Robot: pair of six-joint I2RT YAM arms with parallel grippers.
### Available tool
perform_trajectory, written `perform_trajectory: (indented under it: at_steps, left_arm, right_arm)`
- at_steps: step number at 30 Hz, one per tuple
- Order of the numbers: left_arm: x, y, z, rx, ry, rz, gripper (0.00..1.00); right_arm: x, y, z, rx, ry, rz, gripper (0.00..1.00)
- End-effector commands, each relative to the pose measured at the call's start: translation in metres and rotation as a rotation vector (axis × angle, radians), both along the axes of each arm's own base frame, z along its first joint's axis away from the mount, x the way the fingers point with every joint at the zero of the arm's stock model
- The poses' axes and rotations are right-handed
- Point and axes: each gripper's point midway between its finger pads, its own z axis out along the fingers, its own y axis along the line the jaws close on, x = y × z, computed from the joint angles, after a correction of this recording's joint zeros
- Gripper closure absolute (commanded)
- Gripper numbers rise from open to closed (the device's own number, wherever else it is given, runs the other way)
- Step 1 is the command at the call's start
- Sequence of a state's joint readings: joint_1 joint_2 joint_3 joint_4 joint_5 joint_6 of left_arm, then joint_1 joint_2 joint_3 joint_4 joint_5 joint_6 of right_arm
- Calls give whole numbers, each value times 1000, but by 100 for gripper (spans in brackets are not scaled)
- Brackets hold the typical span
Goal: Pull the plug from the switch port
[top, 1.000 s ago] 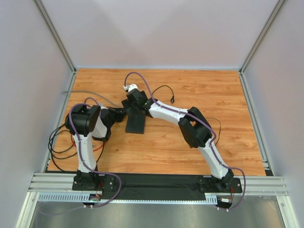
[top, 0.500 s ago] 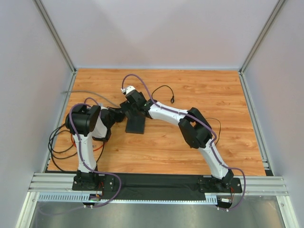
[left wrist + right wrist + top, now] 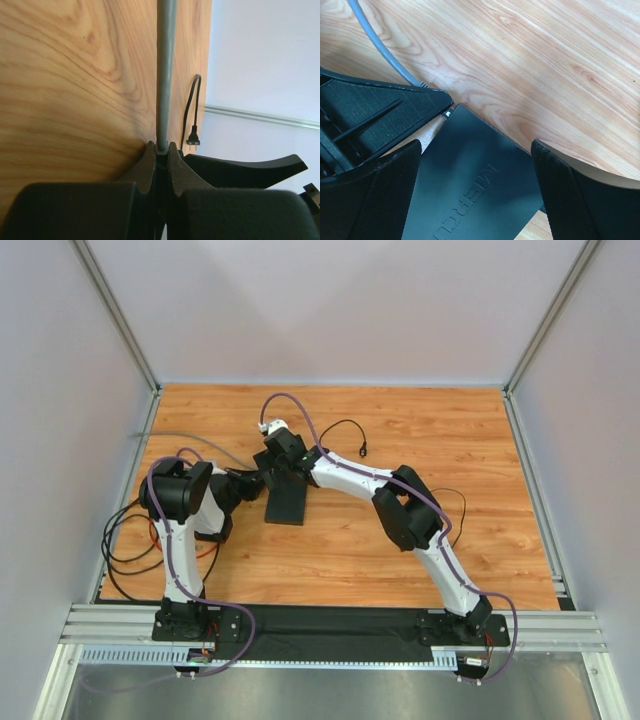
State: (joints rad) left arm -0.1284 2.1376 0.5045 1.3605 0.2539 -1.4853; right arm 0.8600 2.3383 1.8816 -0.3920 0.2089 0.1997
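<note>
L fingers (image 3: pixel 143 167) pinch grey cable (image 3: pixel 166 75); switch (image 3: pixel 286 506) lengthwise near-far, port side left.

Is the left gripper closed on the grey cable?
Yes, the fingers of the left gripper pinch the grey cable between their tips.

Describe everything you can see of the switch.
The switch is a flat, thin matte-black box, plastic by its look, with moulded lettering starting MERCU on top. It lies flat on the wooden table, long side running away from the bases. The right gripper straddles its far end, contact unclear; the left gripper clamps the grey cable at its corner.
</note>
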Motion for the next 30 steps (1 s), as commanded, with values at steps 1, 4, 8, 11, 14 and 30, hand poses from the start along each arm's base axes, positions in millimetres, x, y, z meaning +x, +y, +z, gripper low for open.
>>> perform_trajectory:
  at_steps: [1, 4, 8, 11, 14, 30]
  left_arm:
    - [-22, -1, -28, -23, 83, -17, 100]
    - [-18, 2, -26, -6, 78, -1, 100]
    - [-11, 9, -20, 40, 55, 33, 100]
    - [-4, 18, -8, 82, 18, 82, 100]
    - [3, 26, -4, 115, 10, 118, 100]
    - [5, 50, 8, 108, -51, 189, 100]
  right_arm:
    - [-11, -23, -32, -97, 75, -50, 9]
    - [-14, -31, -35, -141, 63, -38, 10]
    - [-17, -41, -41, -193, 54, -30, 10]
    - [-18, -49, -49, -237, 63, -47, 9]
    - [-15, -60, -51, -281, 50, -87, 9]
    - [-10, -66, -54, -129, 139, -174, 9]
